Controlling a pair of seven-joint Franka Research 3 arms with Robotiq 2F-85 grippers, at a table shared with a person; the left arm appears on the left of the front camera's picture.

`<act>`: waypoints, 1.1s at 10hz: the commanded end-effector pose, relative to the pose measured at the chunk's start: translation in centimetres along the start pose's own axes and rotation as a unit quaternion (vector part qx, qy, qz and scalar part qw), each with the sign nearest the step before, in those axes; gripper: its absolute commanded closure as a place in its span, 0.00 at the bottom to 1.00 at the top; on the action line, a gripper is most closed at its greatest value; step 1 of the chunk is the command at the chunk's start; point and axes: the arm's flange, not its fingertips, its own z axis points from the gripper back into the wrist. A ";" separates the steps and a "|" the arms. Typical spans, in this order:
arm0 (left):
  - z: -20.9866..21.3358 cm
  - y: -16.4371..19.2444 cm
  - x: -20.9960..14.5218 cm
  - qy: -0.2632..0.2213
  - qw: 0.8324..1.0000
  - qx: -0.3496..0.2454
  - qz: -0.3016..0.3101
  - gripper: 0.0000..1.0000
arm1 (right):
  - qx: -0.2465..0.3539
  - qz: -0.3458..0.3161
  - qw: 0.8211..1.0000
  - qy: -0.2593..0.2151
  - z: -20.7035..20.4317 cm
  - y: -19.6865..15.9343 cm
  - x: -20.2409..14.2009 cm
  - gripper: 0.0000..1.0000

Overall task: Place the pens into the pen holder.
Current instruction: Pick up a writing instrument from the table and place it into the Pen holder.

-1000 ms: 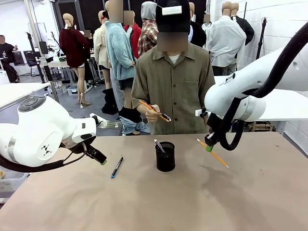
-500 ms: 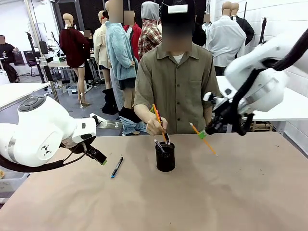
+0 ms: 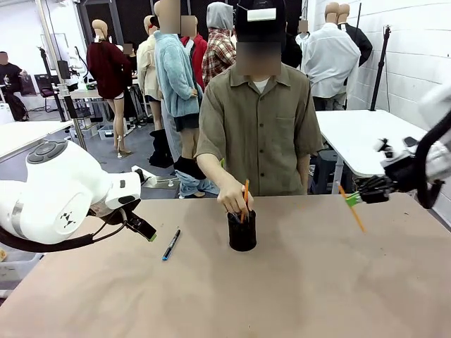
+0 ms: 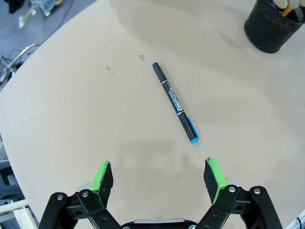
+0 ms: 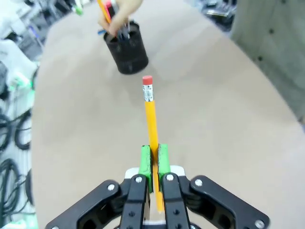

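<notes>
The black mesh pen holder (image 3: 242, 231) stands mid-table, also in the left wrist view (image 4: 274, 29) and right wrist view (image 5: 127, 46). A person's hand (image 3: 235, 202) lowers an orange pencil (image 3: 245, 193) into it. A dark pen with blue tip (image 3: 170, 243) lies on the table left of the holder, and in the left wrist view (image 4: 175, 100) it lies beyond my open left gripper (image 4: 158, 177). My left gripper (image 3: 143, 229) hovers left of that pen. My right gripper (image 3: 359, 195) is shut on a yellow-orange pencil (image 3: 352, 208) above the table's right side; its eraser end (image 5: 147, 81) points toward the holder.
The brown table (image 3: 296, 282) has bare surface in front and to the right. A person stands at the far edge behind the holder. A white table (image 3: 356, 137) stands behind on the right.
My right arm has swung right and away from the holder with its pencil. The person's hand has come down and put an orange pencil into the holder. My left arm is still.
</notes>
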 end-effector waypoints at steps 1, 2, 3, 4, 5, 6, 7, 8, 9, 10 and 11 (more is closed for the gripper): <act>0.1 0.2 -0.1 -0.001 1.000 0.000 0.003 0.00 | -0.010 0.014 0.996 -0.086 1.1 0.9 -1.6 1.00; 0.1 0.2 -0.1 -0.001 1.000 0.000 0.003 0.00 | -0.003 0.022 0.994 -0.111 1.0 1.1 -1.7 1.00; 0.1 0.2 -0.1 -0.001 1.000 0.000 0.003 0.00 | -0.004 0.016 0.992 -0.123 0.5 1.4 -1.0 1.00; 0.1 0.2 -0.1 -0.001 1.000 0.000 0.003 0.00 | -0.005 0.024 0.987 -0.157 0.1 2.2 0.3 1.00; 0.1 0.2 -0.1 -0.001 1.000 0.000 0.003 0.00 | -0.009 0.025 0.983 -0.183 -0.2 3.1 1.9 1.00; 0.1 0.2 -0.1 -0.001 1.000 0.000 0.003 0.00 | -0.011 0.037 0.979 -0.199 -0.5 4.1 3.6 1.00; 0.1 0.2 -0.1 -0.001 1.000 0.000 0.003 0.00 | -0.022 0.047 0.975 -0.216 -0.8 5.1 5.3 1.00; 0.1 0.2 -0.1 -0.001 1.000 0.000 0.003 0.00 | -0.027 0.067 0.966 -0.250 -1.1 6.0 7.4 1.00; 0.1 0.2 -0.1 -0.001 1.000 0.000 0.003 0.00 | -0.027 0.078 0.959 -0.272 -1.6 6.7 8.9 1.00; 0.1 0.2 -0.1 -0.001 1.000 0.000 0.003 0.00 | -0.020 0.092 0.955 -0.281 -2.9 7.3 11.3 1.00; 0.1 0.2 -0.1 -0.001 1.000 0.000 0.003 0.00 | -0.026 0.092 0.955 -0.280 -4.6 7.7 13.6 1.00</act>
